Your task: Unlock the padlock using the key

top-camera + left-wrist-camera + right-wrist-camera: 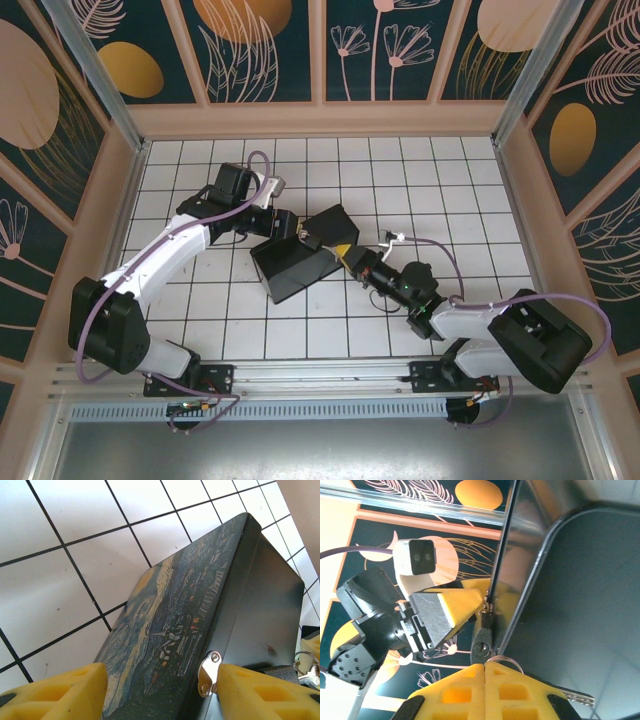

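Both busy: left gripper (157, 680) clamps the box (200, 580) mid-table; right gripper (485, 667), fingers together, seemingly pinches the key (312, 673) at the padlock (481, 646). Next, seat and turn it.

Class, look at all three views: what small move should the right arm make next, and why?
Probably nudge the right gripper, shut on the key, to bring the key's tip to what looks like the padlock, hanging at the edge of the box just beyond its fingertips. The left gripper braces the box.
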Tool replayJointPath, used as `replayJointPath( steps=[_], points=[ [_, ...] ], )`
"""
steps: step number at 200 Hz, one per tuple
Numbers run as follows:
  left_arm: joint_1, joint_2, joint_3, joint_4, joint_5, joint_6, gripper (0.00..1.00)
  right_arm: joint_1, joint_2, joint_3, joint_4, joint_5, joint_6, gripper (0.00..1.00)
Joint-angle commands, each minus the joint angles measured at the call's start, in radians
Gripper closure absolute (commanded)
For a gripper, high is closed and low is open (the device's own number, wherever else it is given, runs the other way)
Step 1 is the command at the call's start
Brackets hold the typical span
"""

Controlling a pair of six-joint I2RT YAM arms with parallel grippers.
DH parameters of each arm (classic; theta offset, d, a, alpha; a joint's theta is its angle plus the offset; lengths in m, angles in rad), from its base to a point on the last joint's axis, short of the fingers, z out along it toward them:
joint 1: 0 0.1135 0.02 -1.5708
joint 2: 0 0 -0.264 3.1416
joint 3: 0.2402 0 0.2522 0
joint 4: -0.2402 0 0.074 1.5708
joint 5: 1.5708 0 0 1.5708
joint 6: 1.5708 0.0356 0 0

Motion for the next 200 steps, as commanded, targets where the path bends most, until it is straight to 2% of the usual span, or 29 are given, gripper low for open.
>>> replayJointPath(
  steps=[1, 200],
  points=[
    [-0.01, 0.015, 0.01, -0.014, 0.006, 0.018, 0.4, 0.012, -0.004, 0.0, 0.077, 0.026, 0.007, 1.0],
    [-0.025, 0.0, -0.016, 0.005, 0.024, -0.009, 0.43, 0.034, 0.107, 0.033, 0.185, 0.048, 0.04, 1.0]
  ],
)
